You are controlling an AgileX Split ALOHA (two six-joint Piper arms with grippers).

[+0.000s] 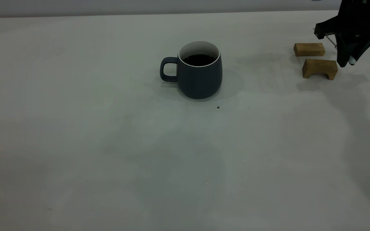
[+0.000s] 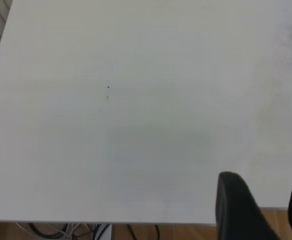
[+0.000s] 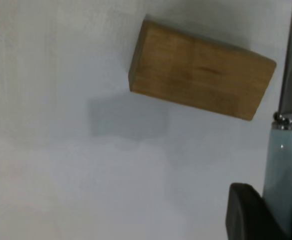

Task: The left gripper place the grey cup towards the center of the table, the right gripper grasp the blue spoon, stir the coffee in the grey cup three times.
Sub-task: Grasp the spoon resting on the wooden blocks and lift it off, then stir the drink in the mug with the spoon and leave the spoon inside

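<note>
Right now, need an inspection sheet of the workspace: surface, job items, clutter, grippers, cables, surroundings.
Surface: table off-white, a few dark specks near the cup.
Job's things: grey cup upright mid-table, handle toward the left arm's side, coffee inside; blue spoon held off the table.
Clutter: two wooden blocks on the right side.
Grippers: right gripper above the blocks, fingers shut on the spoon handle; left gripper at the table edge, fingers apart, empty.
Cables: some under the table edge.
Surroundings: wood floor.

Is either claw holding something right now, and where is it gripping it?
The right gripper holds the blue spoon by its pale handle. The left gripper holds nothing.
</note>
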